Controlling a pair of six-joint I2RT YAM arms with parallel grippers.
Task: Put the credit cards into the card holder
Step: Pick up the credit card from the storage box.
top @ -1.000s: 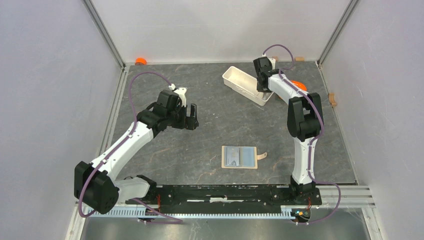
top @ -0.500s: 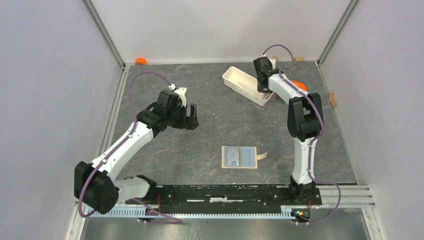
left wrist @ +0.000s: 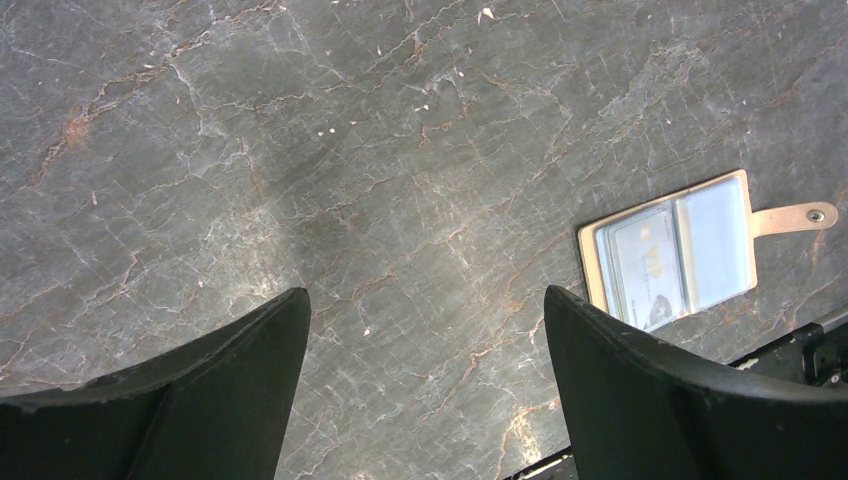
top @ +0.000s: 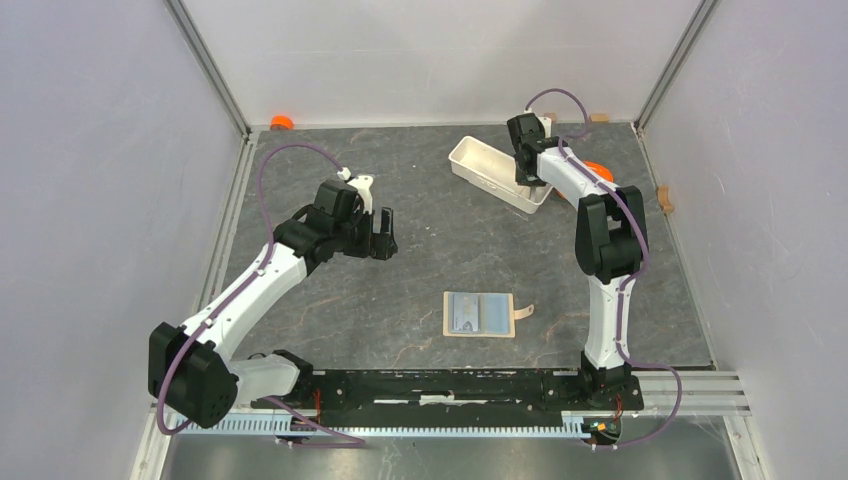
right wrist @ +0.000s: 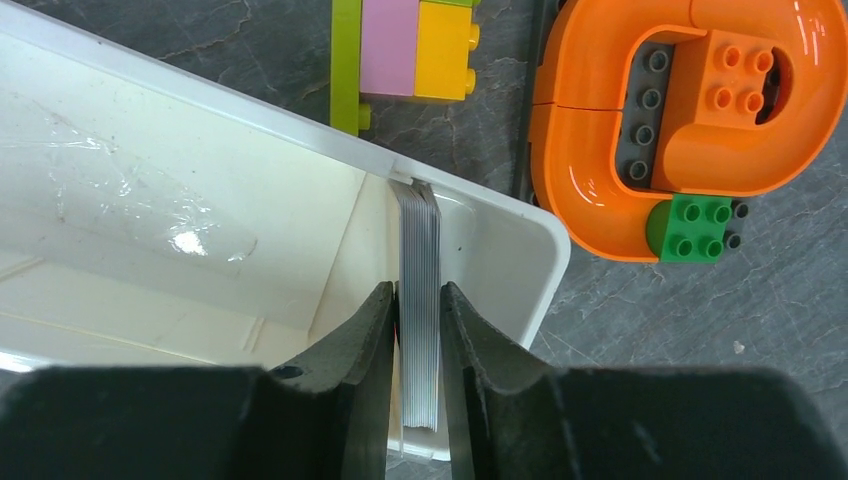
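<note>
- Right now the credit cards [right wrist: 419, 255] stand on edge as a tight stack in the end corner of the white tray [right wrist: 300, 190]. The right jaws pinch the stack across its flat faces.
- Judging by their look, the cards are light, stiff and slick. Thin plastic faces slide over one another easily, so a stack held this way could fan out or shed a card if the squeeze slackens.
- Across the broad faces, near the middle of the long edge, seems the best place to hold. That leaves a free edge to lead into a pocket.
- The tray wall and corner crowd the grip, so lifting straight up looks safer than dragging sideways.
- The card holder [top: 479, 314] lies open and flat on the bench [left wrist: 300, 150] near the front rail, well apart from the tray. Its blue lining faces up and its snap tab points to the right.
- The left jaws are spread wide and hold nothing, hovering over bare bench with the card holder [left wrist: 675, 250] off to one side.
- Compared with a second ago, the tray has slid slightly rightward with the right arm. The left arm and the card holder have not moved.
</note>
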